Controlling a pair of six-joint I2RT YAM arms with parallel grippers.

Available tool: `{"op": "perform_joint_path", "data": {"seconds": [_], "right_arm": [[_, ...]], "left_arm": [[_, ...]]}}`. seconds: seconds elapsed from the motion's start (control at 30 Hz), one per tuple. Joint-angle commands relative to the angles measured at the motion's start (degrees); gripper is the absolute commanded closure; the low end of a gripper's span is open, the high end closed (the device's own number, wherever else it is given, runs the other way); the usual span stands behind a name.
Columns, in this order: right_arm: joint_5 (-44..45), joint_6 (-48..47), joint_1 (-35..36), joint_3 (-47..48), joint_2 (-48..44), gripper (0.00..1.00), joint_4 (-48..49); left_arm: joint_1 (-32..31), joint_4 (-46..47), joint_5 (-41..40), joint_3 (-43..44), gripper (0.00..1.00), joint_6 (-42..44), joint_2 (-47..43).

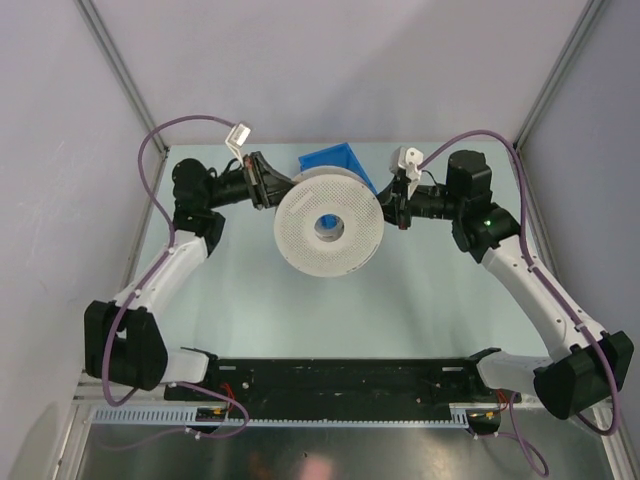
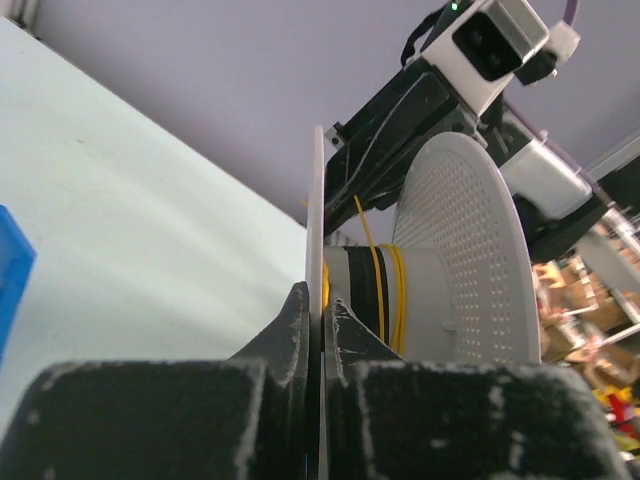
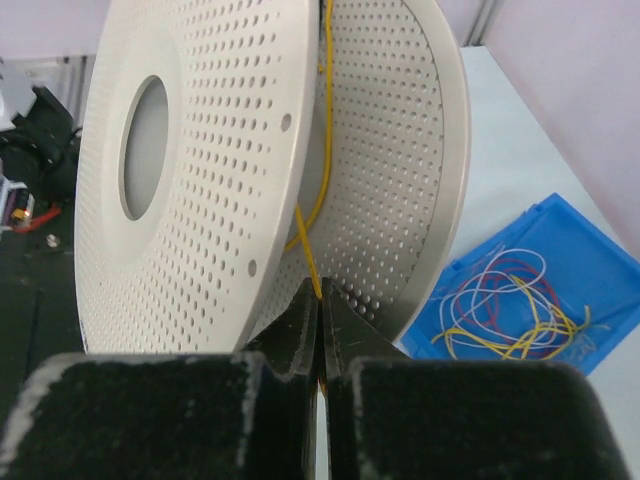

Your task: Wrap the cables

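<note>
Few turns of yellow cable (image 2: 401, 300) sit on the spool (image 1: 328, 225) hub, we note, left end effector (image 2: 320, 315) pinching its flange, right end effector (image 3: 318, 305) pinching that cable; most cables (image 3: 510, 310) lie loose in the bin (image 3: 610, 250).

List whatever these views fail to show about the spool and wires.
- Top view: the spool hides most of the blue bin.
- Right wrist view: the end of the yellow wire vanishes inside the right gripper.
- Left wrist view: the hub's far side is unseen, so windings cannot be counted.
</note>
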Motion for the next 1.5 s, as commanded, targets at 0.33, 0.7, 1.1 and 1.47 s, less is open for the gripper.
{"op": "perform_joint_path", "data": {"seconds": [0.33,0.7,1.1,1.47], "right_arm": [[1.63,29.94,1.89,1.32,4.94,1.00,21.66],[4.14,34.32,1.98,1.32,9.73,1.00,25.78],[3.77,32.64,-0.76,1.32,11.41,1.00,22.78],[2.89,29.35,-0.77,1.32,12.87,1.00,19.23]], "left_arm": [[5.42,4.89,-14.02,4.01,1.00,-24.65,4.34],[5.47,-2.46,-17.95,0.91,1.00,-22.98,2.69],[5.54,-3.67,-18.88,-1.23,1.00,-21.56,2.40],[6.71,-3.67,-18.36,-4.22,1.00,-20.57,2.29]]}}
